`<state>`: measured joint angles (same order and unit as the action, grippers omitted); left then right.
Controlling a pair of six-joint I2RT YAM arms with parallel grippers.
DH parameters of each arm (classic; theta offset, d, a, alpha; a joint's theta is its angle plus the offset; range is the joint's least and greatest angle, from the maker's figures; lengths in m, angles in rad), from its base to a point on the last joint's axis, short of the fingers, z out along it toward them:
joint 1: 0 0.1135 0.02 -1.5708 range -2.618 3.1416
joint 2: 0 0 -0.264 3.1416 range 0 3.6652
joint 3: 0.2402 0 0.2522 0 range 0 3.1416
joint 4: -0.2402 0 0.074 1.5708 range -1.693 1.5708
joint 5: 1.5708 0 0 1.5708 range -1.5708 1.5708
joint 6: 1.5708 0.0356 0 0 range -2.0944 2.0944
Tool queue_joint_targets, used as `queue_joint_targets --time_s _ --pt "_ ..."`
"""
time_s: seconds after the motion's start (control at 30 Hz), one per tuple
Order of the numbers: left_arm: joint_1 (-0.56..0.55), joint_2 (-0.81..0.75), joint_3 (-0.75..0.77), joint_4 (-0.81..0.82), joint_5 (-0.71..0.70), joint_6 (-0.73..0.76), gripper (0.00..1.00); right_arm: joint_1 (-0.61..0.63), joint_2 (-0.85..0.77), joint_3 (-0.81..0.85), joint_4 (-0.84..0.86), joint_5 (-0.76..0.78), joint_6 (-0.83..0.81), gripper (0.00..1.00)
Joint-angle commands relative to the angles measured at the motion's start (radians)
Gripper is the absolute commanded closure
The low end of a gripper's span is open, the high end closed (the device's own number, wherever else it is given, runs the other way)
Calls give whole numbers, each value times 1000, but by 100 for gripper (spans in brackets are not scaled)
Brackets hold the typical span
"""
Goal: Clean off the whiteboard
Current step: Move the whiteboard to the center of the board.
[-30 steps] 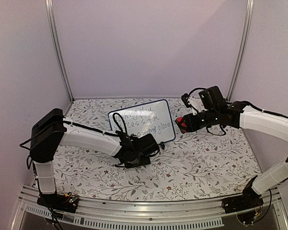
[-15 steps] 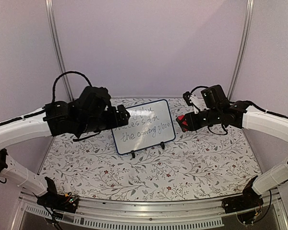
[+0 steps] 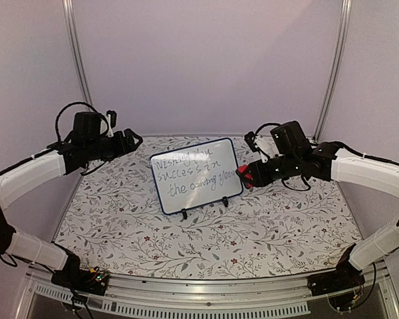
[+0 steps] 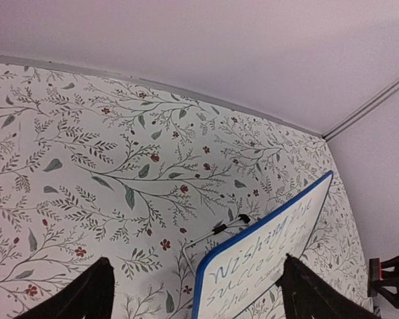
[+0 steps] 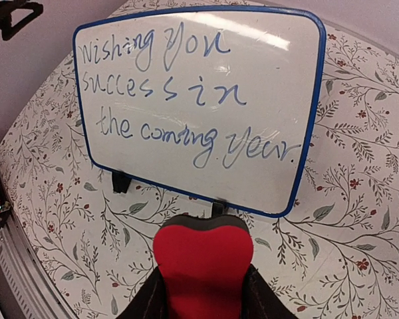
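Red block [image 5: 203,259]: pinched at its sides by the right pincer [image 5: 203,296]; its rounded front end points at the board's lower edge.
Right pincer: closed onto the red block, right of centre in the overhead view, just beside the whiteboard's right edge; whether they touch I cannot tell.
Left pincer [image 3: 128,141]: fingers spread wide, holding nothing, raised at the left of the overhead view, well apart from the board.
Whiteboard [image 3: 196,174]: centre of frame on the floral tabletop [image 3: 272,226], propped on two black feet, blue handwriting across three lines.
Change, left: a second ago this arm lay low in front of the board; half a second ago the pincer was at the board's upper-left corner; now it sits further left.
Change, right: block and pincer have edged left towards the board.
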<state>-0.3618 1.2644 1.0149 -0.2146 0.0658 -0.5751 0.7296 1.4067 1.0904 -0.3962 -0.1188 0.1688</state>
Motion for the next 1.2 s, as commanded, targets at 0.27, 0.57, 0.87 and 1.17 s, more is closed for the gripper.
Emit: queue_joint_targets --time_s 0.27,0.57,0.87,1.17 --pt "102 149 -190 560 368 -95 38 59 15 33 -4 1 16 63" --pt "81 278 -200 687 407 -119 49 76 20 37 -9 5 26 63" --pt "37 280 -204 672 386 -130 70 86 30 48 -18 18 27 63" --pt "21 248 -260 660 360 -151 76 96 46 66 -25 21 26 63"
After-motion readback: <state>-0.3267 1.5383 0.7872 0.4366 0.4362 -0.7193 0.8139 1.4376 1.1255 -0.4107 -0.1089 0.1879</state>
